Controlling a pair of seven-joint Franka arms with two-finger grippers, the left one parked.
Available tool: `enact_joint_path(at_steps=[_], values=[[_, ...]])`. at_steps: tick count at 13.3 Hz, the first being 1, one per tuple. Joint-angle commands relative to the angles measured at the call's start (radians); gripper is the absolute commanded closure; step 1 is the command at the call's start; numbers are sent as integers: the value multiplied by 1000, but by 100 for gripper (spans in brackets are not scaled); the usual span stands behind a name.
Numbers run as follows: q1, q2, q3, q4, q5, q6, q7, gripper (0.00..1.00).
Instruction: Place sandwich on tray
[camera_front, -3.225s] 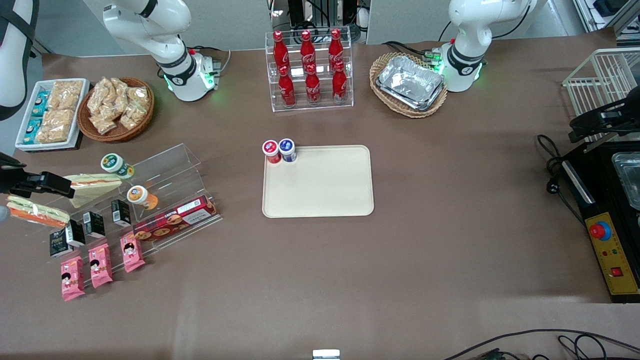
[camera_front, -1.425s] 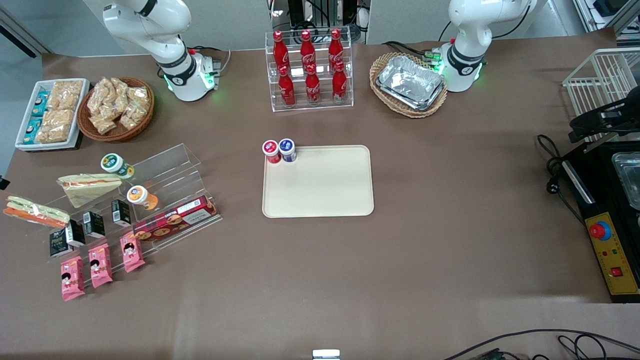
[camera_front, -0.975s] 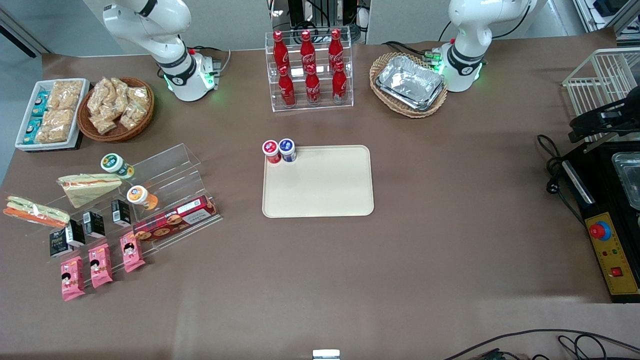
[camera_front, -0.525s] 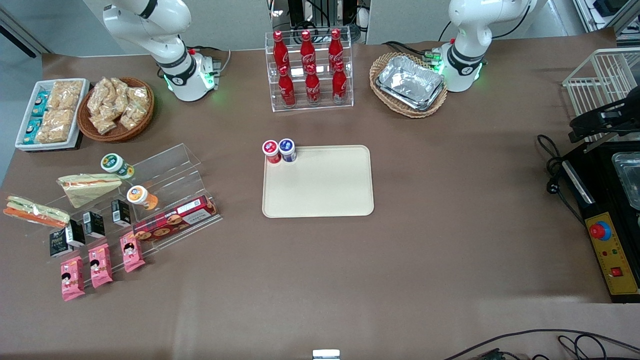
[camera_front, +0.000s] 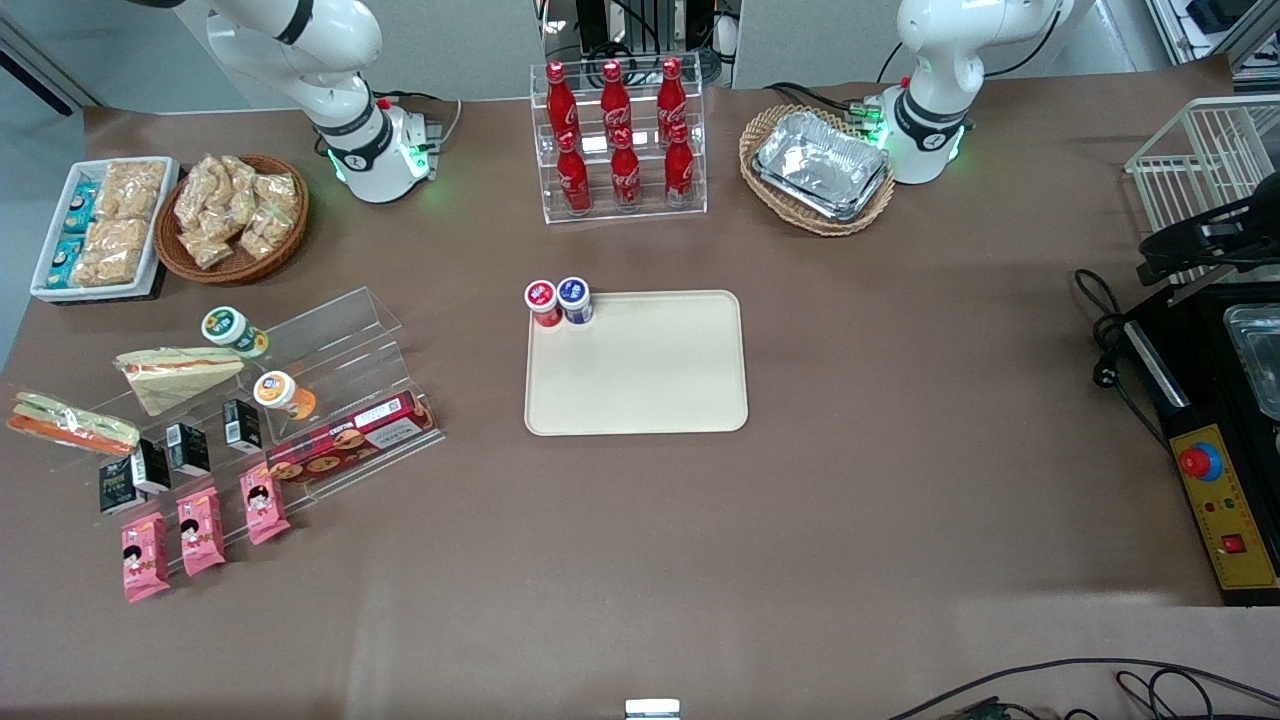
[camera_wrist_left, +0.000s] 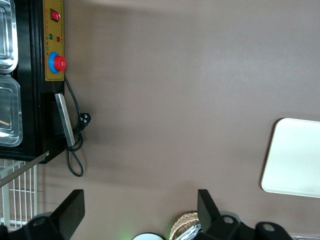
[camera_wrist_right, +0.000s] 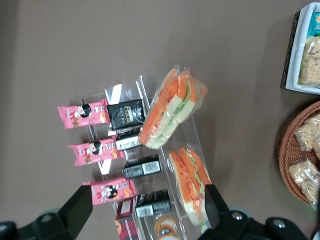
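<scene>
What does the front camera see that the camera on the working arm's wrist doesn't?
Only the front view shows the tray, the two small jars at its corner and the red bottles. Only the right wrist view shows the gripper, open, hanging high above the clear stand. Both views show the sandwich on that stand, the pink packets and the snack basket.
</scene>
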Motion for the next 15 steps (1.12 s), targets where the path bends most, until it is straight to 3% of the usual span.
enact_joint_path(at_steps=[1,8,15], values=[[-37,55,1,-23,21,71,-21,0],[-69,159,2,-39,50,151,-21,0],[-89,170,2,-88,51,154,-31,0]])
